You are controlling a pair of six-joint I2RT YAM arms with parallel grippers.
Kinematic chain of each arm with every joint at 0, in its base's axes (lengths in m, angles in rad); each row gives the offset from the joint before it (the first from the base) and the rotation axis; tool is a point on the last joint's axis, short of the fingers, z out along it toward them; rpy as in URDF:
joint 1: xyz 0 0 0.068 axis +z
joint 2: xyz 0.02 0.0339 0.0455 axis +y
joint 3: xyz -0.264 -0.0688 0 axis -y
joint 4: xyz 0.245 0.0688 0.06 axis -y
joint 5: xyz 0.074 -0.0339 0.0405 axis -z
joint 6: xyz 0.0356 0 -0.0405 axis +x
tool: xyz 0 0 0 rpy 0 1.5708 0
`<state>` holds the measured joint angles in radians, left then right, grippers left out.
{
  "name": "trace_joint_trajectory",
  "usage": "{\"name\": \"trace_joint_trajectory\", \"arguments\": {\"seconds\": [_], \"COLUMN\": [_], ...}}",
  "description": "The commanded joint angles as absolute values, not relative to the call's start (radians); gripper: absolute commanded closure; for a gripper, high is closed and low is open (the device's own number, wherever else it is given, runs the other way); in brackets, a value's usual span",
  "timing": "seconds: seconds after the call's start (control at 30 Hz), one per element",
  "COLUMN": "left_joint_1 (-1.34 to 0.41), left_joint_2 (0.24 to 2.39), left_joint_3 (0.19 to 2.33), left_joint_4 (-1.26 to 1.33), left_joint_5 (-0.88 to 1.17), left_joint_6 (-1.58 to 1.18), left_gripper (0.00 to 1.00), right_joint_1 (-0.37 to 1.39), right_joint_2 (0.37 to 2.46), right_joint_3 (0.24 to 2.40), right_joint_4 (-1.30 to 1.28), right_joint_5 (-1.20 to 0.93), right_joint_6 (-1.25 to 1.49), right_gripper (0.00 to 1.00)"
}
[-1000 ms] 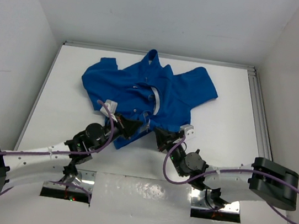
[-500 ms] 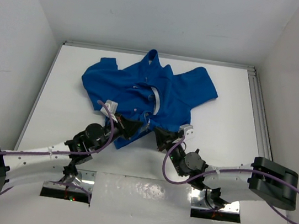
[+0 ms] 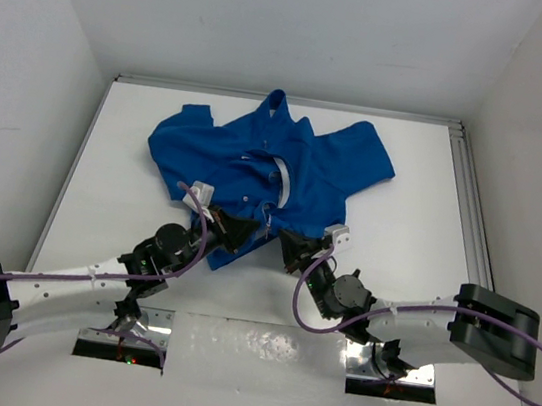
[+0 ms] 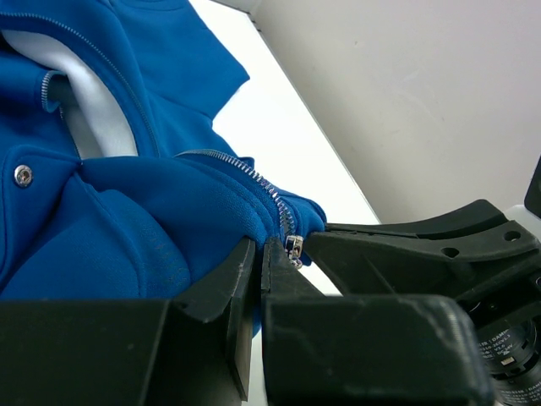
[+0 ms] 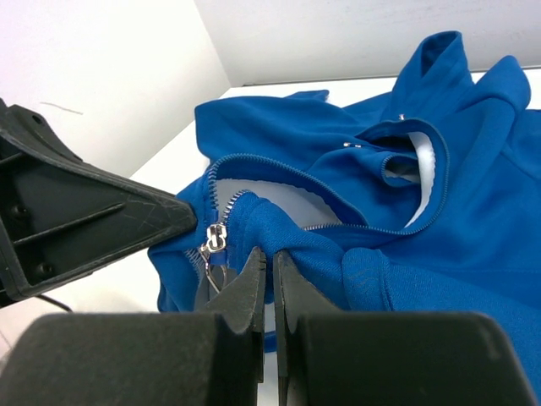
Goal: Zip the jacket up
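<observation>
Jacket (image 3: 266, 167) on table (image 3: 401, 211), hem toward me; my left gripper (image 3: 230, 230) and right gripper (image 3: 290, 246) each pinch hem fabric, closed, with the zipper pull (image 5: 215, 237) between them, and the zipper line runs away from me toward the collar.

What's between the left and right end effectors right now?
The bottom hem of the bright royal-blue fabric jacket, with its small metal zipper pull, fills the gap between the left end effector and right end effector; clearest in both wrist views.
</observation>
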<state>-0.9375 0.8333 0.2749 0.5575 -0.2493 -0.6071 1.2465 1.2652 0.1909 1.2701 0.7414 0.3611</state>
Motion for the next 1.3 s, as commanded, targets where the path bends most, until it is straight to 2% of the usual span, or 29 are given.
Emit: {"name": "trace_joint_trajectory", "arguments": {"seconds": [0.0,1.27], "left_joint_1": [-0.956,-0.973], "left_joint_2": [0.818,0.815], "left_joint_3": [0.285,0.268], "left_joint_4": [0.644,0.641], "left_joint_5": [-0.242,-0.278], "left_joint_6": [-0.606,-0.615], "left_gripper": [1.00,1.00], "right_joint_1": [1.262,1.295], "right_joint_2": [1.273,1.287], "right_joint_3": [0.238,0.256], "right_joint_4": [1.315,1.338], "right_joint_5": [0.770,0.805], "right_joint_6": [0.344,0.278], "right_gripper": [1.00,1.00]}}
